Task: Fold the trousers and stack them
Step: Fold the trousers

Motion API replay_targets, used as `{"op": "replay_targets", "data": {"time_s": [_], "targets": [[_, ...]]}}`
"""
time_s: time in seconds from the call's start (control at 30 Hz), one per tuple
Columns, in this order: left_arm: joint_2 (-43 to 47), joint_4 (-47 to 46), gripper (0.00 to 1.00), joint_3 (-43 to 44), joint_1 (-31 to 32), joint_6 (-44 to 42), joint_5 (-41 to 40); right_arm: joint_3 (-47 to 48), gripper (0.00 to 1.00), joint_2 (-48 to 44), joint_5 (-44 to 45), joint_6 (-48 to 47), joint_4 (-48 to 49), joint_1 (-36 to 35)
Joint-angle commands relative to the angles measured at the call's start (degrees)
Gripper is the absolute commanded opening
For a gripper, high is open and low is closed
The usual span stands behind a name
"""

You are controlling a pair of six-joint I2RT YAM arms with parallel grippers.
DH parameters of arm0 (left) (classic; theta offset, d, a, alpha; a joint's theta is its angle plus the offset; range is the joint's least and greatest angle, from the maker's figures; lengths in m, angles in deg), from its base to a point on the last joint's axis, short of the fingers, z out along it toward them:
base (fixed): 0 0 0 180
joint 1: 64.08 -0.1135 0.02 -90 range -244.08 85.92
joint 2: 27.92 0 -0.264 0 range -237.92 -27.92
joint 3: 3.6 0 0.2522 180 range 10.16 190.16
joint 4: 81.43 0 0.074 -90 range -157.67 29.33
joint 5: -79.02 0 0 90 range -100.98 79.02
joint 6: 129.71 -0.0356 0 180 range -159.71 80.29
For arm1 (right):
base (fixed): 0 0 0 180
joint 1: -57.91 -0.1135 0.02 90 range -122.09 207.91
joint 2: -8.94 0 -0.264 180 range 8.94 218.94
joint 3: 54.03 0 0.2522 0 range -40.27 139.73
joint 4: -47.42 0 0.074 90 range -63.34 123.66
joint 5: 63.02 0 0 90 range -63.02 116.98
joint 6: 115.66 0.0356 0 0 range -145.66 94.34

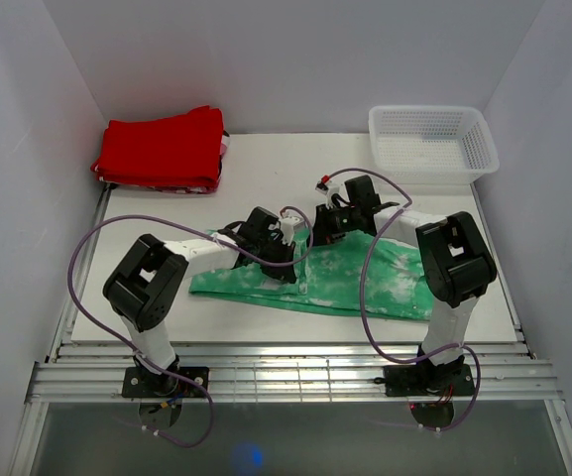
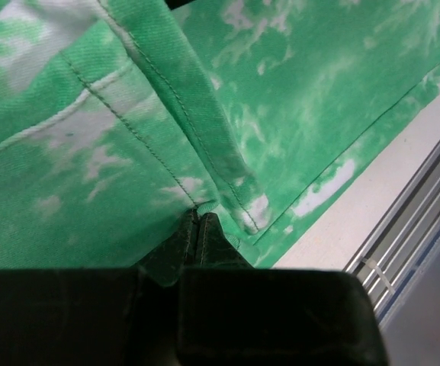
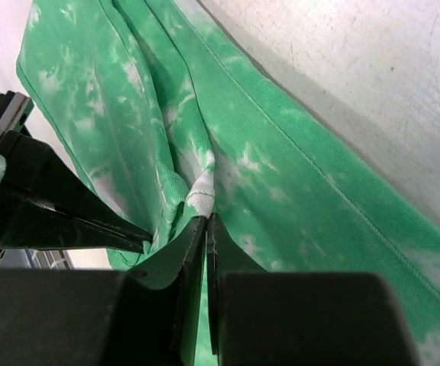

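Bright green fabric trousers with white tie-dye blotches [image 1: 365, 278] lie spread across the middle of the white table [image 1: 295, 169]. The left gripper [image 2: 198, 223] and the right gripper [image 3: 207, 223] each pinch tight on a fold of this cloth.

I count one trousers [image 1: 385, 273], one red garment [image 1: 162, 149] far-left corner, one basket [image 1: 429, 110] far-right corner, two grippers: left gripper [image 2: 197, 223], right gripper [image 3: 207, 223]
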Motion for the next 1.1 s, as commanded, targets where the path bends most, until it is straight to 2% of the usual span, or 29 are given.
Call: {"op": "replay_targets", "data": {"time_s": [0.0,0.23,0.47,0.5,0.53,0.6,0.63,0.7,0.73,0.83,0.93,0.97,1.03,1.07], "targets": [[0.7,-2.9,0.0,2.0,0.6,1.3,4.5,0.9,0.08,1.1,0.3,-1.8,-2.0,0.0],[3.3,-5.6,0.0,2.0,0.9,4.3,6.0,1.6,0.08,2.4,2.5,-3.0,-3.9,0.0],[2.0,-8.3,0.0,1.3,1.6,5.6,5.6,2.2,0.08,3.0,2.4,-3.6,-5.8,0.0],[1.2,-8.0,0.01,1.5,1.8,5.2,5.1,2.2,0.11,2.9,2.4,-3.9,-6.1,0.0],[0.2,-6.9,0.11,2.1,1.8,5.1,4.6,2.4,0.15,2.8,2.5,-4.3,-6.8,0.0],[-2.9,-5.1,0.19,3.1,1.8,4.2,3.5,3.3,0.21,2.0,2.5,-5.3,-8.0,0.0],[-3.4,-3.3,0.27,3.5,1.8,2.9,3.1,3.8,0.23,1.6,3.1,-6.6,-8.8,0.1],[-2.2,-2.3,0.37,3.7,1.3,2.0,2.9,5.4,0.31,-0.3,3.8,-8.0,-11.8,0.5],[-0.9,-1.5,0.47,3.6,0.7,0.9,3.4,5.9,0.33,-1.0,4.7,-10.3,-14.0,1.2],[4.8,1.7,0.59,3.2,-0.5,-2.0,3.1,8.3,0.47,-3.9,7.6,-12.8,-17.2,2.6],[10.4,7.8,0.63,4.1,-2.9,-3.9,6.2,13.0,0.53,-5.0,8.5,-16.8,-23.7,4.8],[12.2,9.1,0.69,4.3,-3.8,-4.2,6.9,14.4,0.54,-5.6,8.6,-19.4,-25.6,5.3],[17.7,14.9,0.76,5.7,-8.4,-5.3,7.9,17.2,0.58,-6.7,8.7,-22.4,-31.4,6.3],[19.4,17.0,0.78,6.0,-10.9,-6.7,8.7,17.4,0.63,-8.5,8.8,-24.8,-33.0,7.7]]}}
